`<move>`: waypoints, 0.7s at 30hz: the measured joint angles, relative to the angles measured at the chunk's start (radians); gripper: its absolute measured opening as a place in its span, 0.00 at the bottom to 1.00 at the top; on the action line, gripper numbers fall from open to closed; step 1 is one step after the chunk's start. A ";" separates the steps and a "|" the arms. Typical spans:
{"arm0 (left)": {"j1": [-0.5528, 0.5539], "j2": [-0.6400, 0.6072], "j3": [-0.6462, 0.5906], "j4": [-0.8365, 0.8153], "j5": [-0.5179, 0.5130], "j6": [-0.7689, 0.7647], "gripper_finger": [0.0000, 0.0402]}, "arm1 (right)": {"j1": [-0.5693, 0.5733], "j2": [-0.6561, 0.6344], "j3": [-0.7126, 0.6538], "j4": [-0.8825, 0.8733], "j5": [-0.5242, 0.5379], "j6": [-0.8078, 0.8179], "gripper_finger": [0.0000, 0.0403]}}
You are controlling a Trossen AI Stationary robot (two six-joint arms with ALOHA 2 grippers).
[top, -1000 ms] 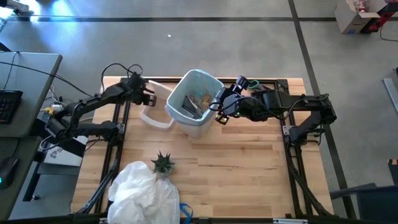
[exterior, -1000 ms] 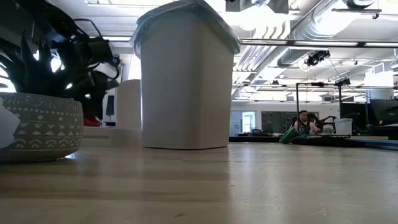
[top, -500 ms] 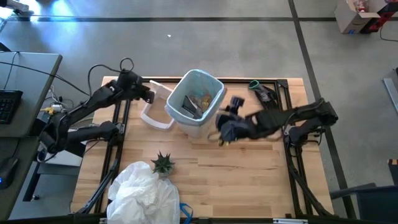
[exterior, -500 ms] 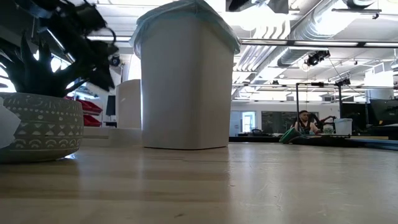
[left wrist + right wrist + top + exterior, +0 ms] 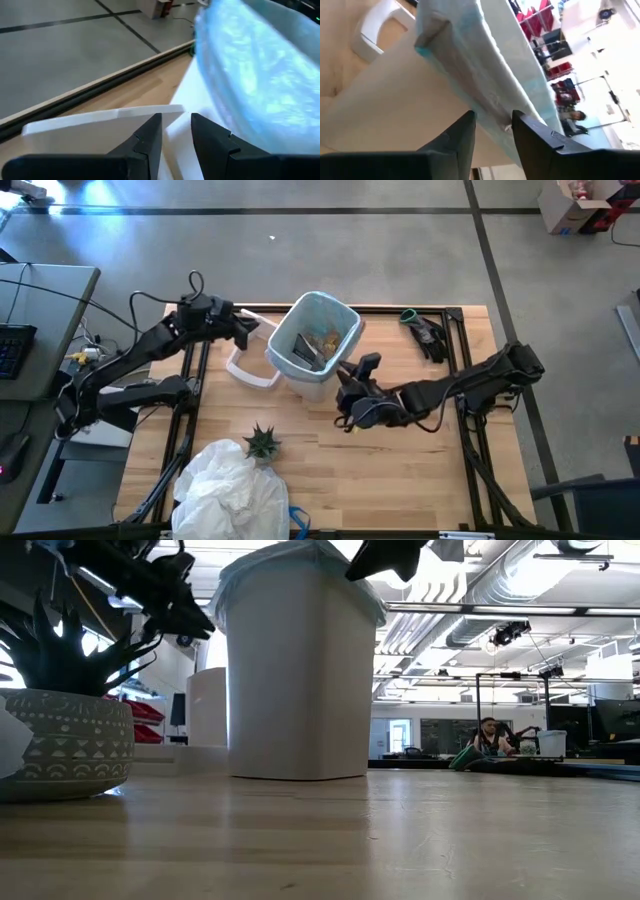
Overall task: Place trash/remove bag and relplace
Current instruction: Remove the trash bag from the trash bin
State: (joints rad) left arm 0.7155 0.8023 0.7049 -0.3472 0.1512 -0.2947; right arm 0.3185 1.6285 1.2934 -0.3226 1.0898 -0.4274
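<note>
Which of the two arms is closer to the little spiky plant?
The right. Its end effector is beside the bin, nearer the plant; the left end effector hovers beyond the bin's lid.

The table (image 5: 400, 440) is pale, smooth wood planks with a soft sheen. The bin (image 5: 300, 680) is matt white plastic, the bag (image 5: 260, 75) thin, crinkly, glossy blue film. The floor (image 5: 300, 240) is polished grey concrete.

My table (image 5: 400, 450) is pale wood planks on a dark frame, standing on grey concrete floor (image 5: 300, 250) crossed by dark lines. A grey desk (image 5: 45, 300) sits to my left. Beyond the table, ceiling ducts (image 5: 500, 585) run overhead, with red shelving (image 5: 545, 30) nearby.
</note>
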 joint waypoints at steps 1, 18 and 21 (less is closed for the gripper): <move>-0.013 0.009 0.009 0.001 -0.003 0.006 0.22 | -0.004 -0.001 0.000 0.002 -0.018 0.000 0.29; -0.146 0.248 0.132 -0.008 -0.007 0.071 0.22 | -0.037 0.007 0.001 0.045 -0.128 0.130 0.01; -0.157 0.256 0.144 -0.008 -0.019 0.072 0.22 | -0.028 0.002 0.001 0.062 -0.190 0.139 0.00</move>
State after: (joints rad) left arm 0.5588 1.0588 0.8494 -0.3556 0.1321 -0.2231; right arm 0.2902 1.6305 1.2942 -0.2605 0.8994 -0.2883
